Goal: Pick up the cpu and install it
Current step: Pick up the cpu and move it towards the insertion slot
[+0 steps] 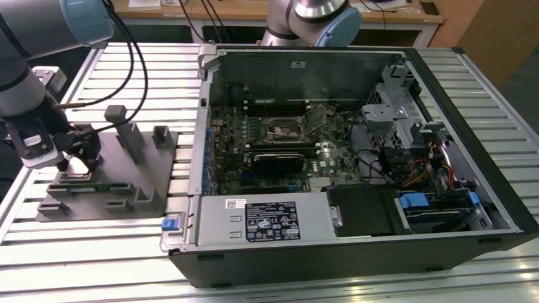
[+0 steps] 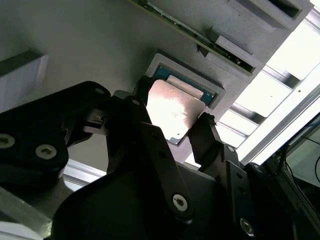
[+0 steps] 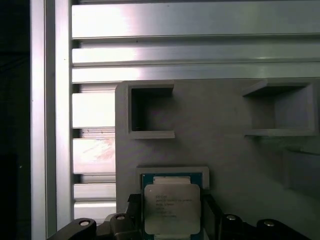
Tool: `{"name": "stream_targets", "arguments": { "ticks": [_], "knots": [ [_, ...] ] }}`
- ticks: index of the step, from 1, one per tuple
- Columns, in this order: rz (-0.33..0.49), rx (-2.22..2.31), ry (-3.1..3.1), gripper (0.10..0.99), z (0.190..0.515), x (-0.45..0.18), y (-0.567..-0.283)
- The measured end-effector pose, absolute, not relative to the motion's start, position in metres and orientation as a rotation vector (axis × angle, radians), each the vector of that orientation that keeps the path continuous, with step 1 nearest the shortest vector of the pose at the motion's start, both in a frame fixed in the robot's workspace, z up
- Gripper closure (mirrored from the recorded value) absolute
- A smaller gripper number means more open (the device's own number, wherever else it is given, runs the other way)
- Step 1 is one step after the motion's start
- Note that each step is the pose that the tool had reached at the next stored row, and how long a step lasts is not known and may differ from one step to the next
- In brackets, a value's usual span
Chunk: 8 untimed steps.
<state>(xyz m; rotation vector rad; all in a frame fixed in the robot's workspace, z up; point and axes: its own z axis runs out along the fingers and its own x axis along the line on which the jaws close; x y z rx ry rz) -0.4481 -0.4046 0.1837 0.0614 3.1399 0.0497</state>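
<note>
The gripper (image 2: 174, 109) pinches the cpu (image 3: 171, 207) by thin edges (seated in the grey fixture (image 3: 225, 150)); a skewed hold could drop it.

The claw (image 1: 76, 158) low by the tabletop (image 1: 168, 63) edge
The arm (image 1: 21, 95) hangs over the tabletop's edge on the exterior view's left, wrist turned downward, claw pointing down.

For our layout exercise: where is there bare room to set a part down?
Bare table slats run in front of the grey fixture and computer case, and past the case at the exterior view's right. Crowded: the fixture around the cpu and end effector, and inside the case.
</note>
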Motion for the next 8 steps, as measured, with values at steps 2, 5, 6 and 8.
{"name": "stream_targets", "arguments": {
  "ticks": [2,5,6,8],
  "knots": [
    [0.05,0.061,3.14,0.486,0.1838,-0.4479,-0.4047],
    [0.049,0.061,3.14,0.486,0.1844,-0.4479,-0.4046],
    [0.05,0.06,3.14,0.486,0.1846,-0.4478,-0.4046],
    [0.049,0.058,3.14,0.486,0.186,-0.4478,-0.4047]
  ]
}}
